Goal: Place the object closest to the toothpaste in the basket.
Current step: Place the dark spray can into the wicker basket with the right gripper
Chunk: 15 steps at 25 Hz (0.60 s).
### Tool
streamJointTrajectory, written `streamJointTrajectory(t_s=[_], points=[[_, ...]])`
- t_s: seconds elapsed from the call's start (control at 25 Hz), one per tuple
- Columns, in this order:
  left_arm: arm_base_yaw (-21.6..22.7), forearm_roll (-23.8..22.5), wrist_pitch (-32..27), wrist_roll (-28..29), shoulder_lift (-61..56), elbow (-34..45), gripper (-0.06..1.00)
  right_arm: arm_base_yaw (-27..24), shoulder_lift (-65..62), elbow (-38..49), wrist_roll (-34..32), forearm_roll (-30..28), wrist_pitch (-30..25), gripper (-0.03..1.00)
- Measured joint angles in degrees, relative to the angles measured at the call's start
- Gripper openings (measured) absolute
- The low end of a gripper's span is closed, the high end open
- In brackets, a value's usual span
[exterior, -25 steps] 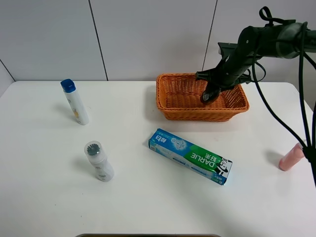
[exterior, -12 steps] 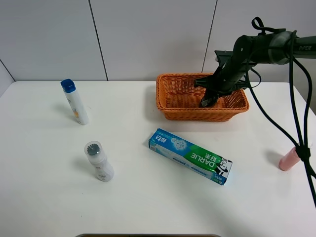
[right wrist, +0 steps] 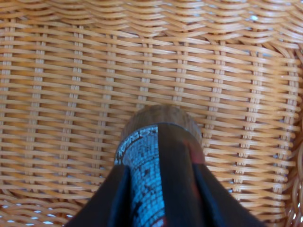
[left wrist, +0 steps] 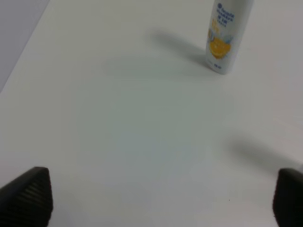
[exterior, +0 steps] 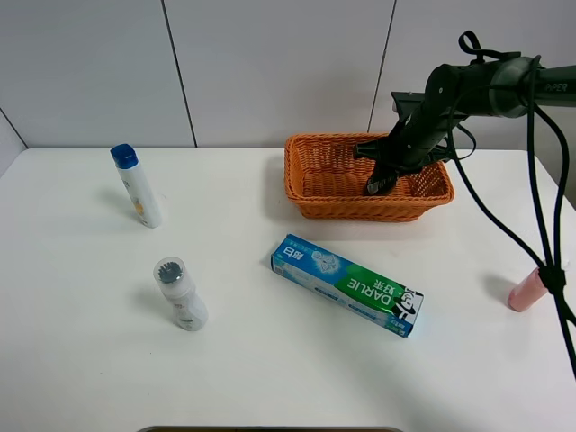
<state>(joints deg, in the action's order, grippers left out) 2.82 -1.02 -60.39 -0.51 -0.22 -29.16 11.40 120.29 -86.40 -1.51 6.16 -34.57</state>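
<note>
The blue and green toothpaste box (exterior: 346, 283) lies flat at the middle of the white table. The orange wicker basket (exterior: 310, 193) stands behind it. My right gripper (exterior: 382, 173) reaches down inside the basket and is shut on a dark bottle (exterior: 374, 184). In the right wrist view the bottle (right wrist: 142, 151), with its brown cap (right wrist: 161, 116) and blue label, hangs between the fingers (right wrist: 106, 203) close above the woven basket floor (right wrist: 57, 94). My left gripper (left wrist: 156, 198) is open and empty above bare table; it is out of the exterior view.
A white bottle with a blue cap (exterior: 137, 184) stands at the back left and shows in the left wrist view (left wrist: 226, 35). A small white bottle with a grey cap (exterior: 180, 292) stands front left. A pink object (exterior: 529, 288) lies at the right edge.
My right gripper, with the dark bottle, has moved slightly down inside the basket since one second ago. It has held still over the last half second.
</note>
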Motion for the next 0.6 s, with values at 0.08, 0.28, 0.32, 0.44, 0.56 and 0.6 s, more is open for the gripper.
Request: streamJointTrajectory(t_s=[0.08,0.28,0.32,0.44,0.56,0.6], points=[[0.00,0.00,0.00,0.00,0.00,0.00,0.94,0.00,0.00,0.00,0.00,0.00,0.07,0.32],[0.00,0.00,0.00,0.00,0.00,0.00,0.94,0.00,0.00,0.00,0.00,0.00,0.95,0.32],[0.00,0.00,0.00,0.00,0.00,0.00,0.94,0.00,0.00,0.00,0.00,0.00,1.08,0.32],[0.00,0.00,0.00,0.00,0.00,0.00,0.94,0.00,0.00,0.00,0.00,0.00,1.24,0.40],[0.00,0.00,0.00,0.00,0.00,0.00,0.94,0.00,0.00,-0.08,0.00,0.00,1.28,0.57],[0.00,0.00,0.00,0.00,0.00,0.00,0.94,0.00,0.00,-0.08,0.00,0.00,1.33,0.63]])
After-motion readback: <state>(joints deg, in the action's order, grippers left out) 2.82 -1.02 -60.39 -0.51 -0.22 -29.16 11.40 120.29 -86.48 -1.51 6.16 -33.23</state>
